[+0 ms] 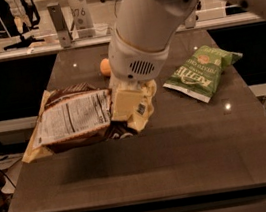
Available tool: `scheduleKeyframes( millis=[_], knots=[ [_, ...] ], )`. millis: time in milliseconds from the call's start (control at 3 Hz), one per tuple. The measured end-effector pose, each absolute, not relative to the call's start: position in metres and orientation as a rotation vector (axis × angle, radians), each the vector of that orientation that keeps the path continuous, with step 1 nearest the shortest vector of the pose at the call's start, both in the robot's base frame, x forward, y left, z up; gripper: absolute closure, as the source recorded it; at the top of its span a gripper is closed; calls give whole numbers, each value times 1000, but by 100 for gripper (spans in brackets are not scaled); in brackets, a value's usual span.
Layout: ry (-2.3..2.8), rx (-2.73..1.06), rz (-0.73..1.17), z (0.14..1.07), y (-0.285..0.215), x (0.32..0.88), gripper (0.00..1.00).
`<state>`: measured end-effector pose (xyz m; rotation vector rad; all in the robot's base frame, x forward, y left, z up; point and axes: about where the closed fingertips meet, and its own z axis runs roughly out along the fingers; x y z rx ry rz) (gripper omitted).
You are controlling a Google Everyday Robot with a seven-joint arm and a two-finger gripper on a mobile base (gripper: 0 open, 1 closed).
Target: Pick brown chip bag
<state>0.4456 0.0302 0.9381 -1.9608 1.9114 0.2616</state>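
Note:
The brown chip bag (71, 118) is large and dark brown with cream-yellow edges, its white nutrition-label panel facing up. It hangs a little above the left part of the dark table (159, 169) and casts a shadow beneath. My gripper (129, 109) comes down from the big white arm (149, 19) and is shut on the bag's right end. The arm hides the bag's far right corner.
A smaller green chip bag (199, 72) lies on the table to the right of the gripper. An orange round object (104, 67) sits behind the arm. Rails and stands run along the table's far edge (58, 24).

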Motion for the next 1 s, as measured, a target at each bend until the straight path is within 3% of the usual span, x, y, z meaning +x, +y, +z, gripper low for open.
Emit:
scheduleKeyframes(
  millis=[1000],
  knots=[
    [1843, -1926, 235, 1017, 6, 473, 100]
  ],
)
